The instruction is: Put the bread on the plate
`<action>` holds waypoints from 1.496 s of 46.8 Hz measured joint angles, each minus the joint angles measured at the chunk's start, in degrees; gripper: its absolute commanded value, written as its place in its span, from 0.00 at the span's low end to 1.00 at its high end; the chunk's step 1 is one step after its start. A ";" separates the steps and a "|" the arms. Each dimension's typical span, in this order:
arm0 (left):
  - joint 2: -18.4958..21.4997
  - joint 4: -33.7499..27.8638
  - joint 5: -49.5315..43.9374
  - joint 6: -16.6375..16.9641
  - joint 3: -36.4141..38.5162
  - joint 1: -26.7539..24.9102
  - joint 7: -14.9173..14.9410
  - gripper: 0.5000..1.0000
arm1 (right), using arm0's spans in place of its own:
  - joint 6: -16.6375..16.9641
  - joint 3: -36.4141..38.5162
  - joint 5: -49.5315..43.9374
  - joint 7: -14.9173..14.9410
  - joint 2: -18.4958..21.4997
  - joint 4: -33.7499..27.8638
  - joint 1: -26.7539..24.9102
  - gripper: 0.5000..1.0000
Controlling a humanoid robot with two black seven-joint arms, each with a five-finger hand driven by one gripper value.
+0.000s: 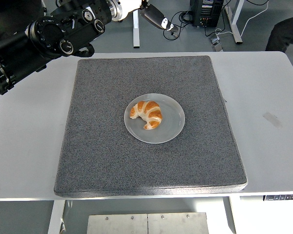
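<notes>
Head view: the bread (146,114) — a croissant — lies on the plate (171,127) at the middle of the grey mat (107,161) on the white bench (268,97). The left hand (154,14) hangs at the picture's top edge, well apart from the bread; its fingers (162,22) are released, holding nothing.

Grey mat (151,161) bare all round plate (172,130) with croissant (146,114); left hand (154,14) raised at top edge, well clear.

Bread (146,114) on plate (171,129) at mat (112,161) centre, mat on table (268,97)
</notes>
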 measured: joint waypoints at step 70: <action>4.18 1.87 -32.13 -3.84 -44.49 25.59 9.33 0.97 | -0.37 0.12 -0.01 0.00 0.00 -0.37 1.69 1.00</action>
